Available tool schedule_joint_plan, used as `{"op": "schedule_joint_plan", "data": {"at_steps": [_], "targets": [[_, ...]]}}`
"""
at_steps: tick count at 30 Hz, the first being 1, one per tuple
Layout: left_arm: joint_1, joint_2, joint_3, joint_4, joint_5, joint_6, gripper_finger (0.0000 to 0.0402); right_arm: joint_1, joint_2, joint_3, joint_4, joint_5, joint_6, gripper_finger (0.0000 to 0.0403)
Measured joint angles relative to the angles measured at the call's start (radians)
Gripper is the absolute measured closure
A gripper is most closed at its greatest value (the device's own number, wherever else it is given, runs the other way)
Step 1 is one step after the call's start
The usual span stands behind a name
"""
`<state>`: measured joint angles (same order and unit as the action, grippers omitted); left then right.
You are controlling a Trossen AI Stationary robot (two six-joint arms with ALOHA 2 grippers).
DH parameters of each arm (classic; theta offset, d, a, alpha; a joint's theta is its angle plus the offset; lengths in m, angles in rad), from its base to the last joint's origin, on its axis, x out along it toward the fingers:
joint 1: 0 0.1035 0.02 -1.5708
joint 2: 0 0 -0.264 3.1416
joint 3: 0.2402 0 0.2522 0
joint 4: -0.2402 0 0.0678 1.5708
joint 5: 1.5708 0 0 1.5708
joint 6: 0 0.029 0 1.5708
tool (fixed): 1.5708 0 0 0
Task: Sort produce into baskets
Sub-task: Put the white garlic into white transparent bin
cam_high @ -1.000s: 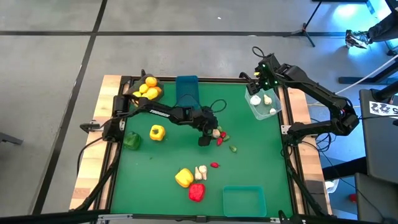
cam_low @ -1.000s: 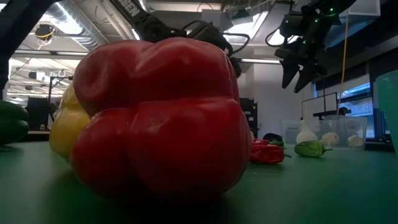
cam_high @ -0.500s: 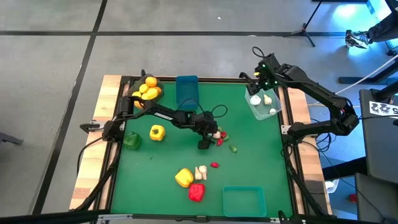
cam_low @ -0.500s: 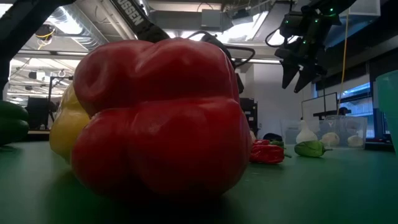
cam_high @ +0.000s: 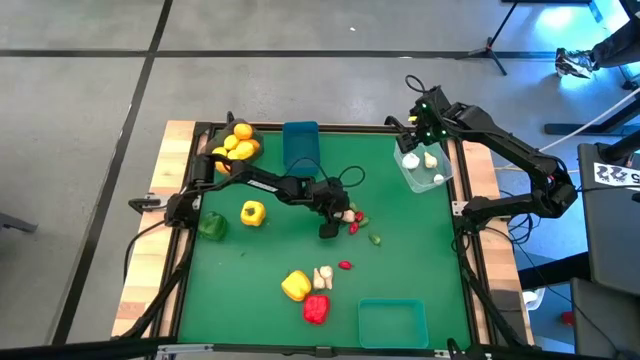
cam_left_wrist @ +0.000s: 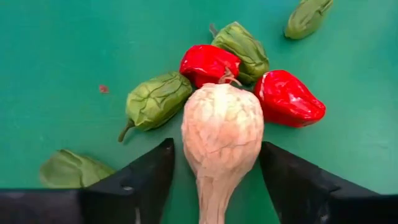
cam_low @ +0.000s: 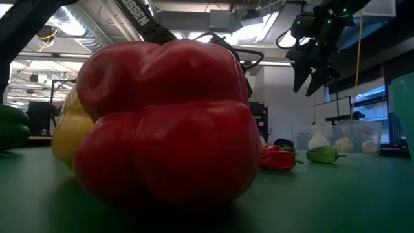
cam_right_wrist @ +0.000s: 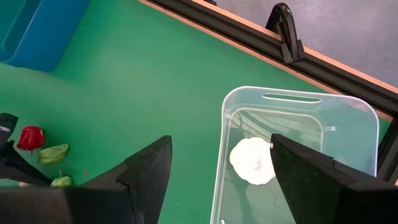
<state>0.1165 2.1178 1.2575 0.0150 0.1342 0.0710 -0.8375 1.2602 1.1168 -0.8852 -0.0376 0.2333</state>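
Observation:
My left gripper (cam_high: 343, 213) (cam_left_wrist: 216, 144) is down at the table's middle, open. Its two fingers stand on either side of a white garlic-like piece (cam_left_wrist: 221, 130) lying on the green mat. A strip of mat shows between one finger (cam_left_wrist: 152, 174) and the piece; the other finger (cam_left_wrist: 289, 177) is very close to it. Small red (cam_left_wrist: 208, 64) and green (cam_left_wrist: 155, 99) peppers lie against the piece's far end. My right gripper (cam_high: 415, 135) (cam_right_wrist: 221, 180) hangs open above the clear basket (cam_right_wrist: 298, 99), which holds garlic pieces (cam_right_wrist: 252, 162).
A dark basket with yellow-orange fruits (cam_high: 238, 143) and a blue basket (cam_high: 300, 145) stand at the far edge, a teal basket (cam_high: 392, 322) at the near edge. Loose: yellow peppers (cam_high: 253, 212) (cam_high: 295, 285), a green pepper (cam_high: 211, 227), a red pepper (cam_high: 316, 308), garlic pieces (cam_high: 323, 275).
My left gripper has sunk toward the garlic-like piece in the middle of the table and then kept still there. The produce lies where it was.

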Motion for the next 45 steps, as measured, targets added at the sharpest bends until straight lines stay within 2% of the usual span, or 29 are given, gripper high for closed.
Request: {"op": "schedule_joint_plan", "data": {"at_steps": [10,14,18,24,29,33,38,42,45], "targets": [[0.000,-0.004,0.000,-0.006,-0.013,-0.071,0.0255,0.000,0.000,0.000,0.002,-0.029,-0.004,0.0136],[0.000,-0.025,-0.003,-0.019,-0.002,-0.093,0.0270,0.000,0.000,0.000,0.024,-0.063,-0.011,0.0137],[0.010,-0.078,-0.003,-0.017,-0.002,-0.115,0.0272,0.000,-0.010,0.000,0.088,-0.139,-0.029,0.0136],[0.050,-0.203,-0.003,-0.008,-0.009,-0.199,0.0269,0.000,-0.068,0.000,0.264,-0.274,-0.032,0.0137],[0.106,-0.334,-0.003,0.026,-0.045,-0.260,0.0270,0.000,-0.158,0.000,0.515,-0.442,-0.107,0.0137],[0.148,-0.429,-0.002,0.136,-0.046,-0.303,0.0269,0.002,-0.222,0.000,0.726,-0.558,-0.123,0.0136],[0.175,-0.506,-0.002,0.303,-0.047,-0.319,0.0268,0.054,-0.248,0.000,0.847,-0.536,-0.095,0.0136],[0.173,-0.530,-0.001,0.400,-0.046,-0.305,0.0268,0.154,-0.230,0.000,0.888,-0.461,-0.172,0.0134],[0.171,-0.531,-0.001,0.413,-0.046,-0.299,0.0268,0.220,-0.210,0.000,0.908,-0.396,-0.187,0.0112]]}}
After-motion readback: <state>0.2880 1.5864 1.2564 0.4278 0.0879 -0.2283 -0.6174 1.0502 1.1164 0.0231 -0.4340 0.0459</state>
